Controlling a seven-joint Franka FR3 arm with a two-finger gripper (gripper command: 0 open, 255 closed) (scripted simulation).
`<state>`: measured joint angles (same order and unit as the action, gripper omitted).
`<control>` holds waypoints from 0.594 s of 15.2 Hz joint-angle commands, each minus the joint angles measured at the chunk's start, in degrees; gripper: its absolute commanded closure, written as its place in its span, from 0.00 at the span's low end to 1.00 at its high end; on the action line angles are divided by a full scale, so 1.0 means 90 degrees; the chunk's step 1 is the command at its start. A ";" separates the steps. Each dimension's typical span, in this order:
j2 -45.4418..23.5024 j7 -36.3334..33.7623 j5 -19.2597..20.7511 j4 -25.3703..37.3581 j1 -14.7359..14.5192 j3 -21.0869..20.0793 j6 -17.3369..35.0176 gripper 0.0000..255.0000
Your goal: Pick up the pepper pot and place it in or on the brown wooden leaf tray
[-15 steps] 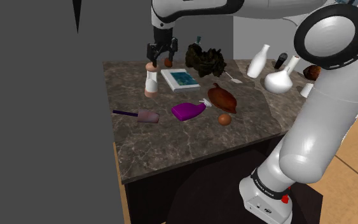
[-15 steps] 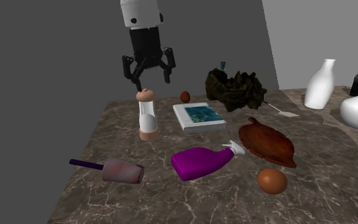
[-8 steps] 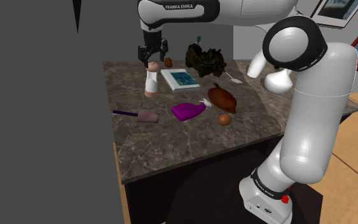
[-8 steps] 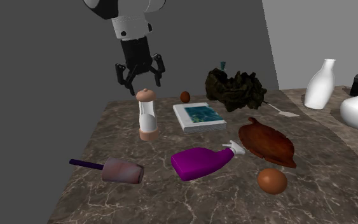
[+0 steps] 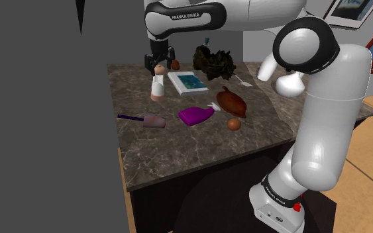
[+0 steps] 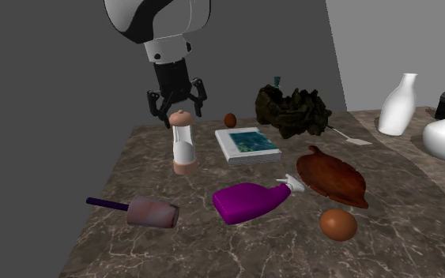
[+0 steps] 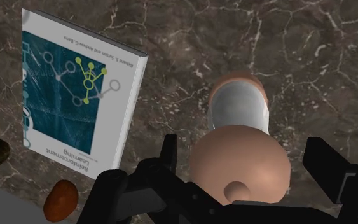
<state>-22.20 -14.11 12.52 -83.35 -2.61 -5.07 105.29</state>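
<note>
**Claw (image 6: 177, 104) lining up over the pot (image 6: 183, 144), grasp not yet made**

The reach-and-grasp step is in hand. The pot is standing upright on the worktop (image 6: 418, 229), near its far edge in the second exterior view, with a book (image 6: 247, 144) just beside it. It has a pinkish rounded cap, a pale body and a pinkish foot.

The claw is hanging straight above it, pointing down. Its fingers (image 7: 330, 168) are spread wide, and their tips are sitting at about the level of the cap's top. In the wrist view they are flanking the cap on both sides with a gap at each, so nothing is being held.

The tray (image 6: 331, 178), a brown leaf shape, is lying flat and well apart from the pot, on the other side of the book. A purple bottle (image 6: 248, 200) is lying on its side, with its nozzle just at the tray's near edge.

The next move is likely calling for a straight descent, so that the fingers are bracketing the cap's neck or the upper body, and then a firm close. The pot is tall and narrow, so an off-centre approach is risking a tip-over. The cap is rounded, so a grip placed too high could be slipping off. After that the pot is needing a lift high enough to clear the book, a carry across to the tray, and a gentle release.
</note>
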 commanded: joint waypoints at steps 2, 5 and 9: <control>0.0003 -0.0001 0.0000 -0.0014 0.0001 0.0000 0.0012 0.00; 0.0003 -0.0001 0.0000 -0.0013 0.0001 0.0000 0.0012 1.00; 0.0002 0.0000 0.0000 -0.0009 0.0001 0.0000 0.0009 1.00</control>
<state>-22.16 -14.11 12.53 -83.42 -2.59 -5.06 105.38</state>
